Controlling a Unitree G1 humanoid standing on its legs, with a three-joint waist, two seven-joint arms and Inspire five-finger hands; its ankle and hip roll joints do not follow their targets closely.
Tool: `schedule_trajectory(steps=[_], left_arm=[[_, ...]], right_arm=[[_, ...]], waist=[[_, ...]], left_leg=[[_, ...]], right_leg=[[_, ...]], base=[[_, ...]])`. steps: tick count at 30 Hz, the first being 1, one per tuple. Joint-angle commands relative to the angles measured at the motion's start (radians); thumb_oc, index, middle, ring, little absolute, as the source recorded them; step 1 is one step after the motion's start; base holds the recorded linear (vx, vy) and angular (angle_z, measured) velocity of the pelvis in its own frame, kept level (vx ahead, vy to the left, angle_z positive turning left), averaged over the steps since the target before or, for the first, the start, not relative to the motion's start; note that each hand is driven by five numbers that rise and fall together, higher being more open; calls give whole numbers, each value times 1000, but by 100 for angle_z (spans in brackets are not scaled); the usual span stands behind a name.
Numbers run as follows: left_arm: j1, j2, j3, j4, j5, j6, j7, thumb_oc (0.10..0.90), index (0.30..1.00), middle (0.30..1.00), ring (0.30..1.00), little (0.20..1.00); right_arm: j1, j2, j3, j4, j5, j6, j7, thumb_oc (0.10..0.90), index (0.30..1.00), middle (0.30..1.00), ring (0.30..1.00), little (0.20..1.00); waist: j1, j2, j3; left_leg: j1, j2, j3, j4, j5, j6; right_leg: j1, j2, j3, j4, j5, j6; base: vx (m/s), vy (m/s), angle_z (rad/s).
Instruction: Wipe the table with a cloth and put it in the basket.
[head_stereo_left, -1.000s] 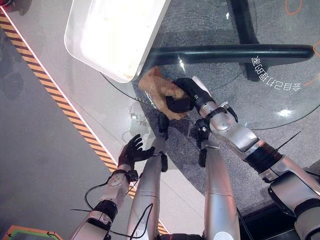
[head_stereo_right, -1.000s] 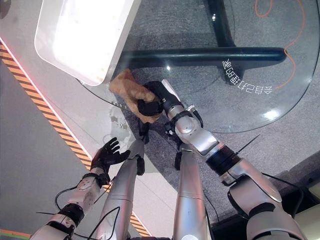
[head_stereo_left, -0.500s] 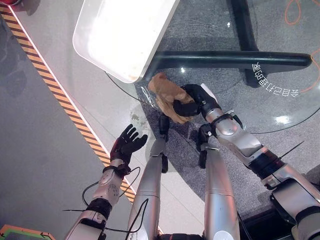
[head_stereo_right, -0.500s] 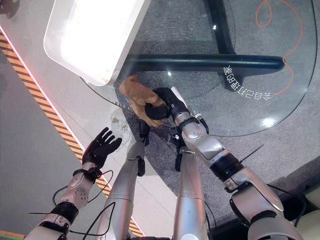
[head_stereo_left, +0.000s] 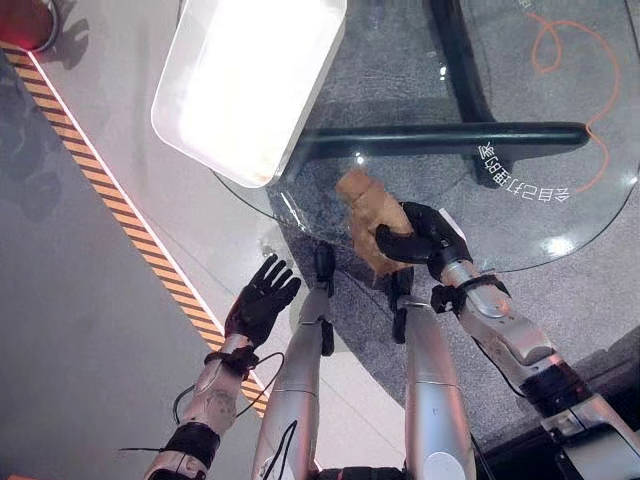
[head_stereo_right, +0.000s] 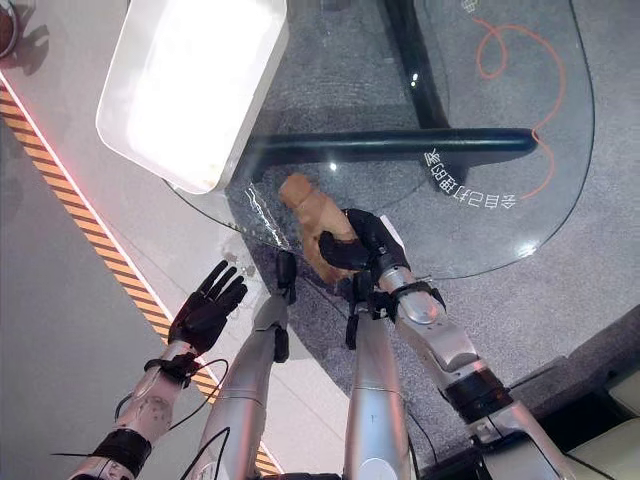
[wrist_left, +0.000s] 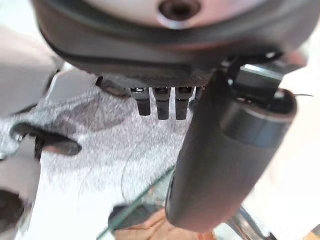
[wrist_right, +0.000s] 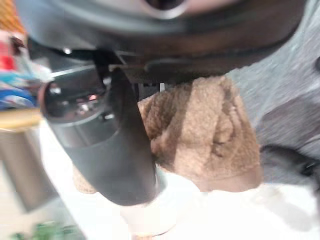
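Cloth (head_stereo_left: 371, 208) carried rightward above glass table (head_stereo_left: 560, 215), right hand (head_stereo_left: 425, 236) gripping, left hand (head_stereo_left: 260, 300) spread.

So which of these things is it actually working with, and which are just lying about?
Part of the job:
- brown cloth, gripped in the right hand
- round glass table
- white basket at the table's edge

Just there:
- orange line printed on the glass
- left hand, open and idle

- Worktop (head_stereo_left: 520, 90): round clear glass on a black base.
- Brown cloth (head_stereo_left: 368, 208) is held above its near edge, in the right hand (head_stereo_left: 425, 236).
- White basket (head_stereo_left: 250, 80) overlaps the rim beyond that hand.
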Motion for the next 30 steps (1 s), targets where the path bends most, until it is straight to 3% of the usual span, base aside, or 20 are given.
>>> schedule_trajectory(steps=[1, 6, 11, 15, 22, 30], left_arm=[[122, 10, 29, -96, -94, 40, -169, 800, 900, 900, 900, 900], [161, 7, 30, -144, -155, 70, -246, 800, 900, 900, 900, 900], [171, 15, 23, -212, -227, 106, -338, 800, 900, 900, 900, 900], [152, 18, 2, -290, -284, 125, -406, 800, 900, 900, 900, 900], [97, 32, -40, -399, -332, 123, -402, 800, 900, 900, 900, 900], [21, 39, -68, -465, -400, 171, -352, 800, 900, 900, 900, 900]], right_arm=[[-22, 30, -97, -247, 51, -204, 106, 100, 300, 300, 300, 200], [26, 47, -154, -307, 70, -248, 151, 100, 300, 300, 300, 200], [34, 57, -178, -388, 132, -286, 265, 100, 300, 300, 300, 200], [24, 56, -152, -437, 104, -262, 312, 100, 300, 300, 300, 200], [-7, 47, -88, -434, 96, -231, 334, 100, 300, 300, 300, 200], [-43, 51, 4, -428, 74, -181, 391, 100, 300, 300, 300, 200]], waist=[[-11, 15, -16], [-24, 21, -16], [-32, 26, -16], [-36, 25, -16], [-33, 16, -16], [-28, -4, -16]], left_leg=[[40, -4, 36, 135, -148, -12], [59, -3, 47, 124, -147, -9], [64, 2, 57, 124, -146, -8], [54, 7, 62, 128, -144, -8], [40, 15, 67, 126, -138, -5], [38, 24, 59, 153, -162, -10]], right_leg=[[36, 58, 84, -196, 133, 43], [56, 58, 82, -208, 134, 41], [62, 53, 79, -208, 134, 37], [54, 47, 78, -208, 137, 36], [41, 41, 72, -204, 140, 34], [43, 31, 65, -177, 116, 38]], base=[[0, 0, 0], [1, 36, -3], [5, 33, -6], [2, 8, -4], [0, 0, 0], [24, -27, 0]])
